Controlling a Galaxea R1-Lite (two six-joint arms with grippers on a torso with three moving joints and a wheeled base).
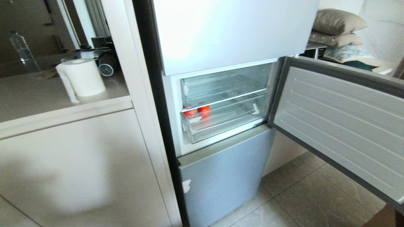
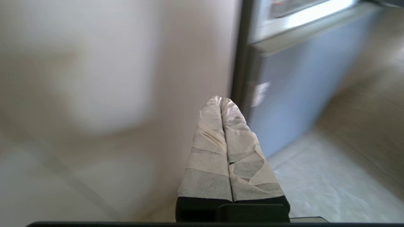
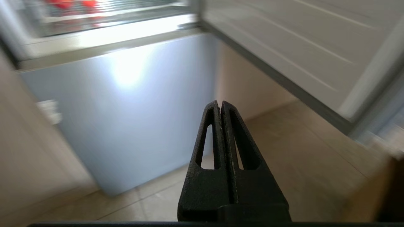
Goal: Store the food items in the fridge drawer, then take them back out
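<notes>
Red food items [image 1: 197, 111] sit at the left end of the fridge drawer [image 1: 221, 121], whose long axis runs sideways. Left gripper [image 2: 221, 100] and right gripper [image 3: 220, 104], both pressed closed and empty, hang below it; the right seems nearer.

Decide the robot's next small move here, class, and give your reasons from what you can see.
Probably raise the right gripper toward the fridge drawer. The door is open and the red food items sit inside the closed drawer, so taking them out seems to remain. Both grippers are shut and empty; the left gripper hangs low beside the cabinet.
</notes>
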